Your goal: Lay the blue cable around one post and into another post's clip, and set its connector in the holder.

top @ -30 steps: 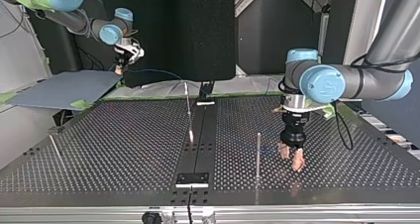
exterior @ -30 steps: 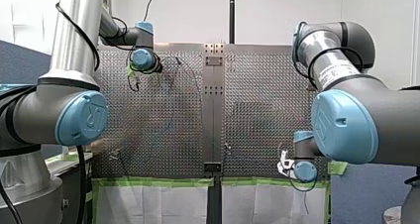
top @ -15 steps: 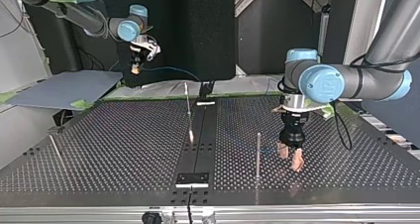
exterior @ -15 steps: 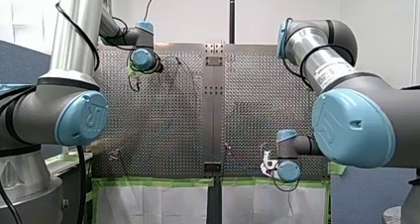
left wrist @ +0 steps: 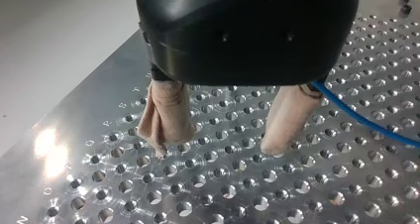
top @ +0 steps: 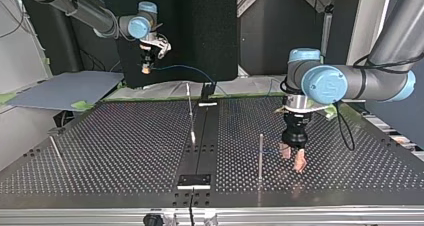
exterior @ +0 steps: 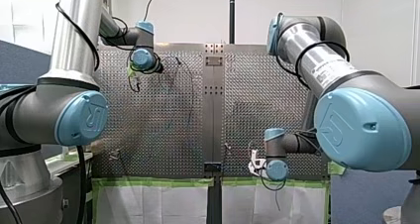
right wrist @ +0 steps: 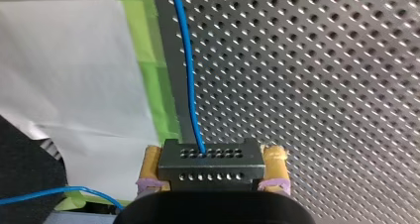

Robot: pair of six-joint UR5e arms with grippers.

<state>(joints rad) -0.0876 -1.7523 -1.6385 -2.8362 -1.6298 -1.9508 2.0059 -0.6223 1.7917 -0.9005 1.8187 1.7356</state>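
Note:
My right gripper (right wrist: 213,177) with yellow pads (right wrist: 150,167) is shut on the black connector (right wrist: 210,160); the blue cable (right wrist: 186,60) runs ahead from it over the table's edge. In the top view this gripper (top: 146,67) hangs high at the back left, and the cable (top: 186,71) arcs from it toward the centre strip. My left gripper (top: 294,158) stands open just above the plate beside a thin post (top: 260,155). In its wrist view the beige fingers (left wrist: 167,116) are spread with nothing between them, and the cable (left wrist: 364,121) lies beside one finger.
A slim post with a clip (top: 190,108) stands near the dark centre strip. Another post (top: 56,151) leans at the top view's left. A small black block (top: 195,180) sits on the strip near the front edge. Green tape (right wrist: 148,70) and white sheets border the plate.
My right arm has carried the connector toward the centre line, rightward in the top view and leftward in the front view. My left arm has stayed put.

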